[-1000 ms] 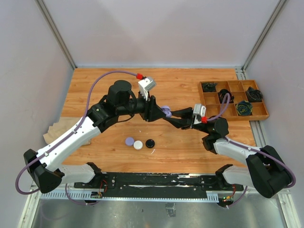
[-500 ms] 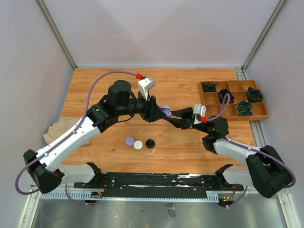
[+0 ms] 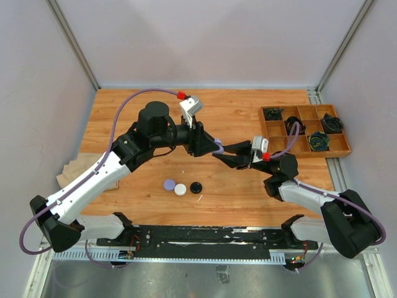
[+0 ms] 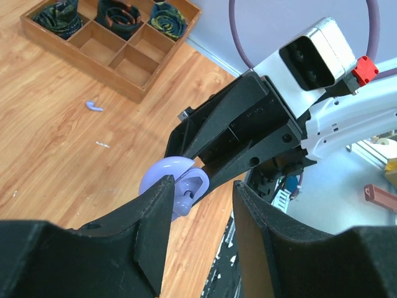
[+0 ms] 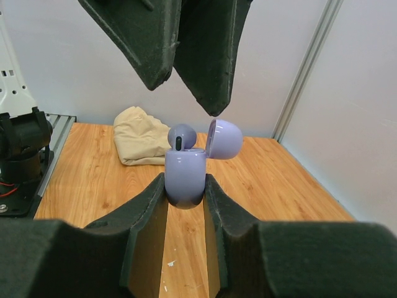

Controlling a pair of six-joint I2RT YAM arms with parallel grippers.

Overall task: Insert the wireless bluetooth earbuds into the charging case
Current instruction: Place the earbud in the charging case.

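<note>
Right fingers (image 5: 146, 214) clamp the glossy lavender case (image 5: 185, 177), lid up, earbud (image 5: 182, 135) poking out; left fingers (image 5: 211, 56) parted.

The glossy lavender charging case (image 5: 185, 169) is one even shade, lid included. The bean-shaped lavender earbud (image 5: 182, 135) in it carries a dark spot. A second small lavender earbud (image 4: 94, 106) shows against the wooden table (image 3: 248, 112), which is warm orange-brown with plank grain. Near the arms sit a lavender round puck (image 3: 169, 184), a white round puck (image 3: 180, 190) and a black round puck (image 3: 196, 187). The compartmented wooden tray (image 4: 133, 65) is honey-brown, and its rolled-up cloths (image 3: 318, 141) are black flecked with green. The crumpled cloth (image 5: 139, 141) is cream. The left pincer (image 4: 203, 184) and right pincer (image 5: 185, 186) are matte black.
</note>
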